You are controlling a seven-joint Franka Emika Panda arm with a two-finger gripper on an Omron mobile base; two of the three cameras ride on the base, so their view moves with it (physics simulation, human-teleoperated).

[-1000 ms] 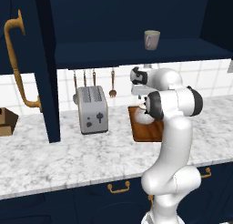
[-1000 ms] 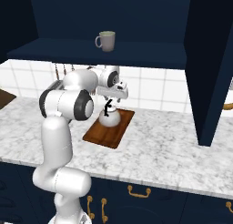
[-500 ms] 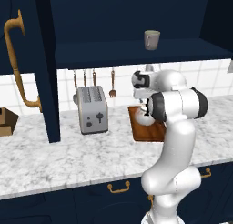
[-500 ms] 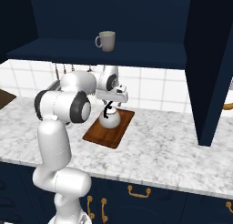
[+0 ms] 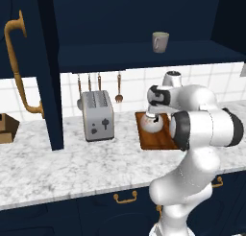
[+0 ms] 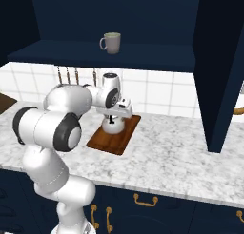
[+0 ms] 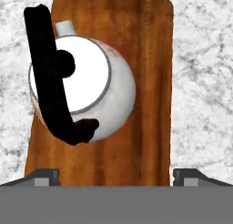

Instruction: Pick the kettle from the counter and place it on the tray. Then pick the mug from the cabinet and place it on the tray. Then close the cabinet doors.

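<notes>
The gripper (image 7: 116, 175) hung just above the tray (image 7: 150, 82), its jaws spread wide with nothing between them, only the two dark tips showing at the near edge of the hand view. Directly below, the kettle (image 7: 84, 84) sat upright on the tray, toward one long side of it, so the first part of the task looked done. The kettle looked like glazed ware: rigid, smooth and probably slippery on its rounded body, breakable if knocked, and likely moderate in weight, so its black arched handle (image 7: 48, 77) seemed the sensible place to take hold. That handle ran over the lid roughly along the tray's long axis, with the short spout pointing toward the tray's far end. The tray itself lay on the counter (image 6: 190, 157), long axis running from the counter's front toward the tiled wall. Farther off, above the tray, the mug (image 6: 111, 42) stood upright on the shelf of the open cabinet (image 6: 119, 19), small, stiff and probably light, its loop handle to one side; gripping across its rim or body looked practical.
</notes>
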